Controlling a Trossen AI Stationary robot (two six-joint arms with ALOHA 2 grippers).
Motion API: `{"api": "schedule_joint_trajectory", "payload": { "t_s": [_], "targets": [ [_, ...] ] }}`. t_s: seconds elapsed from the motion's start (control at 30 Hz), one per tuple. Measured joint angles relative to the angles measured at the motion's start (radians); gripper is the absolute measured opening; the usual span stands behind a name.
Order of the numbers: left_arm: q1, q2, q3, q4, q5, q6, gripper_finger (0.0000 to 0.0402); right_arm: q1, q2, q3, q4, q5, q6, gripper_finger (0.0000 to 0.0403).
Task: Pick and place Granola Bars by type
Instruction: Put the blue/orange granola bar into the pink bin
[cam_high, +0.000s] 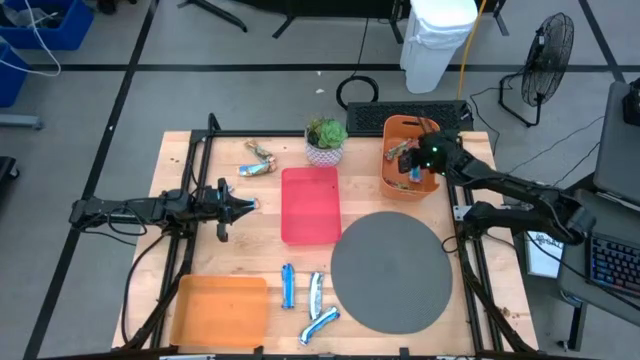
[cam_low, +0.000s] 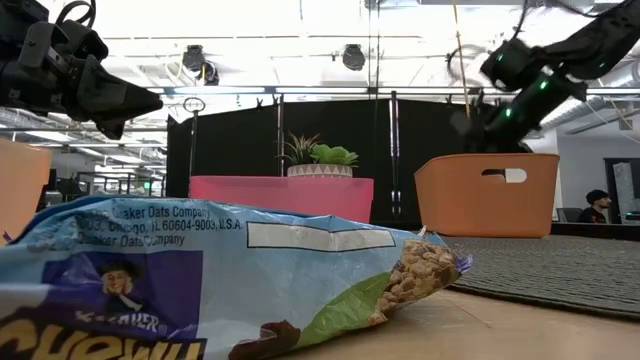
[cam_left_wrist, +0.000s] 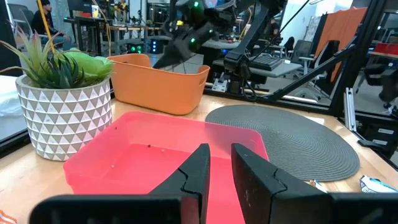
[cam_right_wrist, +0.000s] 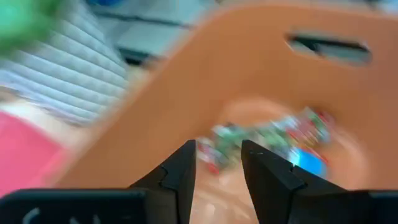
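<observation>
**Mia:** Where is the right tool?

**Sam:** It hangs over the orange tub at the back right of the bench. Its two dark fingers stand a little apart, and nothing is between them.

**Mia:** What is in the tub?

**Sam:** Some Granola Bars lie at the bottom, right under the tool. They look red, green and blue, but they are too blurry to count.

**Mia:** And the left tool?

**Sam:** It waits on the left, just beside the red tray. Its fingers have a thin gap and hold nothing.

**Mia:** Are there more bars?

**Sam:** Yes. Three blue bars lie at the front of the bench, between the flat orange tray and the round grey mat. A brown bar lies at the back, near the little plant pot.
</observation>
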Motion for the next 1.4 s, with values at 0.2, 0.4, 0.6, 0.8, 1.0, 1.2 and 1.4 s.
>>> {"api": "schedule_joint_trajectory", "payload": {
  "t_s": [0.2, 0.4, 0.6, 0.8, 1.0, 1.2, 1.4],
  "targets": [
    [0.000, 0.000, 0.000, 0.000, 0.000, 0.000, 0.0072, 0.013, -0.207, 0.000, 0.005, -0.244, -0.021, 0.0103],
    [0.000, 0.000, 0.000, 0.000, 0.000, 0.000, 0.0072, 0.091, -0.441, 0.001, 0.003, -0.477, -0.018, 0.0085],
    [0.000, 0.000, 0.000, 0.000, 0.000, 0.000, 0.0072, 0.239, -0.608, -0.002, -0.043, -0.466, -0.018, 0.0067],
    [0.000, 0.000, 0.000, 0.000, 0.000, 0.000, 0.0072, 0.415, -0.716, -0.104, -0.037, -0.344, -0.034, 0.0040],
    [0.000, 0.000, 0.000, 0.000, 0.000, 0.000, 0.0072, 0.583, -0.768, -0.239, 0.137, -0.271, -0.134, 0.0006],
    [0.000, 0.000, 0.000, 0.000, 0.000, 0.000, 0.0072, 0.718, -0.792, -0.316, 0.181, -0.069, -0.260, 0.0001],
    [0.000, 0.000, 0.000, 0.000, 0.000, 0.000, 0.0072, 0.841, -0.793, -0.342, 0.187, 0.058, -0.318, 0.0001]
  ]
}}
